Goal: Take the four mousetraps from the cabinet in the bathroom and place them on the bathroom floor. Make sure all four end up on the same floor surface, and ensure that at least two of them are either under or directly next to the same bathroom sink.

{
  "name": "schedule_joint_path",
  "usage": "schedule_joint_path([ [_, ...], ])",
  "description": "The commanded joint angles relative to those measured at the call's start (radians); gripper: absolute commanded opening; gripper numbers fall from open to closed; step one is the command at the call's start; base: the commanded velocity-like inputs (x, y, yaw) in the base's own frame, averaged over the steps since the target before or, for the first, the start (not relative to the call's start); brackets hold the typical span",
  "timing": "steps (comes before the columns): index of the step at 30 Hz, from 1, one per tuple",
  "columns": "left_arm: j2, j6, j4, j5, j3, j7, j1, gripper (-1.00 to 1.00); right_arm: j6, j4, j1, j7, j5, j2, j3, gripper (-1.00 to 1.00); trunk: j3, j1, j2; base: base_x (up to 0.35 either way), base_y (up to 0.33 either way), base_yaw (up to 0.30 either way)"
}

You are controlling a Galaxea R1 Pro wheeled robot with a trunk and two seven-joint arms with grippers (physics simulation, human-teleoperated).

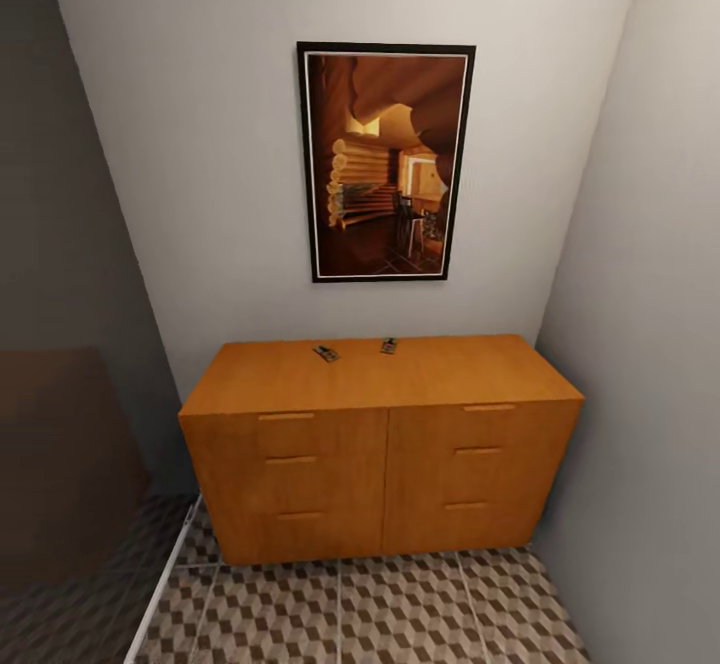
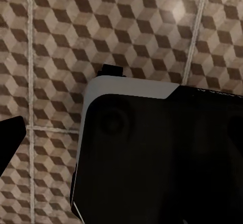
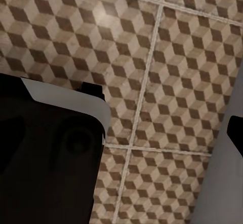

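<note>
Head view: two light, stiff traps (image 1: 326,353) (image 1: 389,346) sit near the cabinet's (image 1: 380,444) back edge, probably best pinched by board edges; gripper states unclear.

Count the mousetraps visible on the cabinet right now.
2, both on the cabinet top near the wall: one mousetrap left of centre, the other mousetrap beside it, apart. Others may be elsewhere, unseen.

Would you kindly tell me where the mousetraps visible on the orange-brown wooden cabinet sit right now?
In the head view, two small dark mousetraps lie near the back middle of the orange-brown wooden cabinet's flat top, below the framed picture on the white wall.
</note>
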Motion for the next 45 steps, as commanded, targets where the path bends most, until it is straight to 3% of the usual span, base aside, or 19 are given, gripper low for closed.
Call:
schedule_joint_path([
  [1,0.0,-0.001,0.0,0.008,-0.006,0.001,-0.001,1.0,-0.004,0.003,-0.001,-0.005,0.01,0.0,-0.008,1.0,-0.001,0.0,-0.001,0.0,0.0,0.066],
  [27,0.0,-0.001,0.0,0.008,-0.006,0.0,-0.001,1.0,-0.004,0.003,-0.001,-0.005,0.01,0.0,-0.008,1.0,-0.001,0.0,-0.001,0.221,0.0,0.009],
  [45,0.0,-0.001,0.0,0.007,-0.006,0.001,-0.001,1.0,-0.004,0.003,-0.001,-0.005,0.01,-0.001,-0.008,1.0,-0.001,0.0,-0.001,0.026,0.0,0.0],
])
